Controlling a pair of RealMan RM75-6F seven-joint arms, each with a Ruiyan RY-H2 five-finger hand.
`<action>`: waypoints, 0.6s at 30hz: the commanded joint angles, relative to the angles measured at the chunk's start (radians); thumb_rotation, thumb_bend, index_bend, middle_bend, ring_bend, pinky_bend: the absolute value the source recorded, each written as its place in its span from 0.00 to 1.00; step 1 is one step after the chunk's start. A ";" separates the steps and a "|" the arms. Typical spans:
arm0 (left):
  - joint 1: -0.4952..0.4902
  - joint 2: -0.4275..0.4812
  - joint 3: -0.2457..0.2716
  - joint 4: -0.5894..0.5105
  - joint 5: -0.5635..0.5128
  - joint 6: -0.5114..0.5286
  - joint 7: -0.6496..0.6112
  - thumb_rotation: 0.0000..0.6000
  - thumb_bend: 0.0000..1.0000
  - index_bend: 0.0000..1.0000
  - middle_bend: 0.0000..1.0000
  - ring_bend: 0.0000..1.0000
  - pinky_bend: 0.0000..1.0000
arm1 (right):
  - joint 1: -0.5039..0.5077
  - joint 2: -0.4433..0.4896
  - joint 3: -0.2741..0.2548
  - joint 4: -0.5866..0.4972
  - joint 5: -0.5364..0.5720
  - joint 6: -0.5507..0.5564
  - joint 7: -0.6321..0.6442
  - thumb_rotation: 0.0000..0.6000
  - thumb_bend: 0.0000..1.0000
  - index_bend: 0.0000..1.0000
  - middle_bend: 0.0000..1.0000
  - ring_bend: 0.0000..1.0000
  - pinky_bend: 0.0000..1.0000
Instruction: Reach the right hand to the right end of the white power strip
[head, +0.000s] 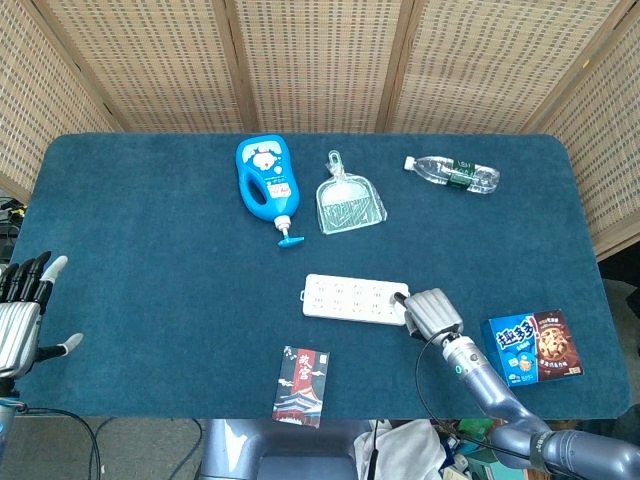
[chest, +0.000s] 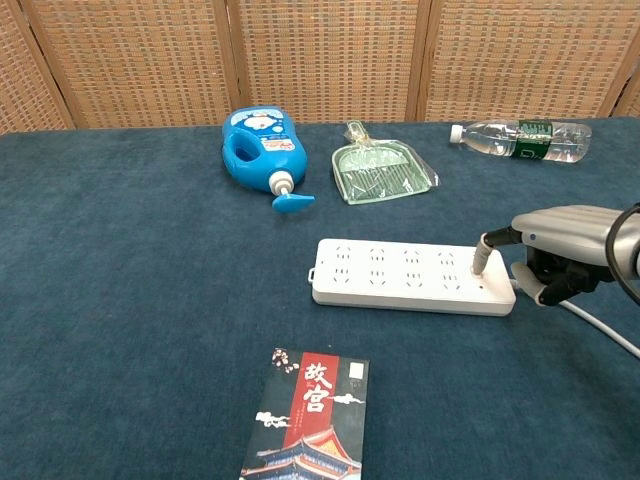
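White rectangular plastic power strip (chest: 412, 275), centre frame: we see right hand (chest: 560, 255) fingertip (chest: 478, 262) touching its right end (other fingers curled, holding nothing).

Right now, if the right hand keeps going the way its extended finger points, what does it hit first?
Probably the white power strip. The right hand sits at the strip's right end, one finger angled down-left over the top face near that end. Whether the fingertip already touches is unclear; depth is hard to read.

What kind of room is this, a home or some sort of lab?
Probably a staged test setup, not a home: woven screens wall off a table with a blue cloth, and unrelated items lie spaced apart, like the white power strip and water bottle.
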 joint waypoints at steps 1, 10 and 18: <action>0.000 0.000 0.000 0.000 0.000 0.001 0.000 1.00 0.08 0.00 0.00 0.00 0.00 | 0.007 -0.006 -0.007 0.007 0.018 -0.009 -0.021 1.00 0.76 0.29 1.00 1.00 1.00; 0.000 0.000 0.001 -0.002 -0.001 0.002 0.000 1.00 0.08 0.00 0.00 0.00 0.00 | 0.009 -0.009 -0.003 -0.017 0.014 0.028 -0.030 1.00 0.76 0.30 1.00 1.00 1.00; 0.001 0.004 0.003 -0.003 0.003 0.004 -0.007 1.00 0.08 0.00 0.00 0.00 0.00 | -0.025 0.043 0.066 -0.093 -0.169 0.203 0.162 1.00 0.76 0.30 1.00 1.00 1.00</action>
